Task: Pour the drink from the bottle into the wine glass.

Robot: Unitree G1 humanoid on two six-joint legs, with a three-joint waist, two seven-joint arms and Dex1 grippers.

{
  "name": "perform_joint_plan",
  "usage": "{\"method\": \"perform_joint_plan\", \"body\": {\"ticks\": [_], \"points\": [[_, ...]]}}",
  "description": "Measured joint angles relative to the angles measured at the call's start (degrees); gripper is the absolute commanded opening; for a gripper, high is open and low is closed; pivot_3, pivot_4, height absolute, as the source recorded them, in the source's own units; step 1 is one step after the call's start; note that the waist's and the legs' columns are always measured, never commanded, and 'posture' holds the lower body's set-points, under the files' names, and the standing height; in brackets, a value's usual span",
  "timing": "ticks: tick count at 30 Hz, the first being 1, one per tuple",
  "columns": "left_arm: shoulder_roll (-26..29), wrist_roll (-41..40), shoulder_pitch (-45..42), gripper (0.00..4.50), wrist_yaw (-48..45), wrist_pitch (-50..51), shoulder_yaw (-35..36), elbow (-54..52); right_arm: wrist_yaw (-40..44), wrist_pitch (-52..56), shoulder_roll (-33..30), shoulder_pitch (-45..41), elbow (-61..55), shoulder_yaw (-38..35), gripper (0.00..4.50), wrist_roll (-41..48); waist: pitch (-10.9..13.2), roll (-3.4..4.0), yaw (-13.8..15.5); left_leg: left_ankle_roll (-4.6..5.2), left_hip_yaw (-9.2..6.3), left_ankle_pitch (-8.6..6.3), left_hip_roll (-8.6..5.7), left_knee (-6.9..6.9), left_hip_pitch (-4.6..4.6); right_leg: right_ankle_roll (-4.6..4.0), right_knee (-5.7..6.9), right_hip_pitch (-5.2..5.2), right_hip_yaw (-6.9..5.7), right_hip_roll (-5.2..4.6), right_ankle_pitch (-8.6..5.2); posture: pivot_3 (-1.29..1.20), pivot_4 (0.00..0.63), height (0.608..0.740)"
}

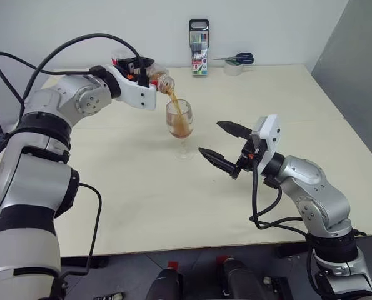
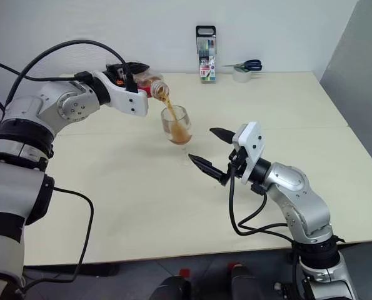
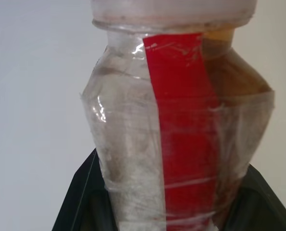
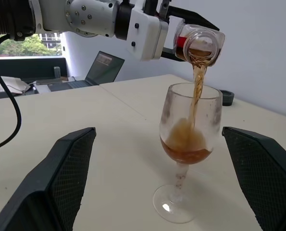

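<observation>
The left gripper has its black fingers pinching the clear, crinkled plastic bottle, tipped mouth-down above the wine glass. A thin tea-brown stream of drink falls into the rounded bowl. The right gripper waits just beside the glass on the pale table, fingers spread wide.
</observation>
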Motion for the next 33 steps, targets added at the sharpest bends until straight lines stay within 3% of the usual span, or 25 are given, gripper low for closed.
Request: {"method": "perform_joint_plan", "body": {"ticks": [21,26,33], "points": [[-0.02,1.22,-1.7,1.89,1.7,-0.77,-1.36,1.14,-0.01,0.0,0.17,0.0,0.0,0.0,4.5,-0.03,0.0,0.0,-0.01,0.0,0.0,0.0,-0.01,0.0,0.0,0.0,0.01,0.0,0.0,0.0,0.0,0.0,0.15,0.74],[-0.18,-4.96,-0.42,1.89,-2.62,-0.86,2.34,0.93,-0.06,0.0,0.17,0.0,0.0,0.0,4.5,-0.03,0.0,0.0,-0.02,0.0,0.01,0.0,0.01,0.0,0.03,0.0,0.01,0.0,0.02,0.0,0.0,0.0,0.15,0.74],[-2.66,-19.67,9.72,1.89,-13.73,2.32,11.42,-5.7,-0.05,0.0,0.2,-0.01,0.0,0.16,4.5,-0.06,0.0,0.0,-0.09,-0.01,-0.04,0.01,0.1,0.05,0.03,0.0,0.03,0.01,0.02,-0.09,0.0,0.0,0.15,0.74]]}}
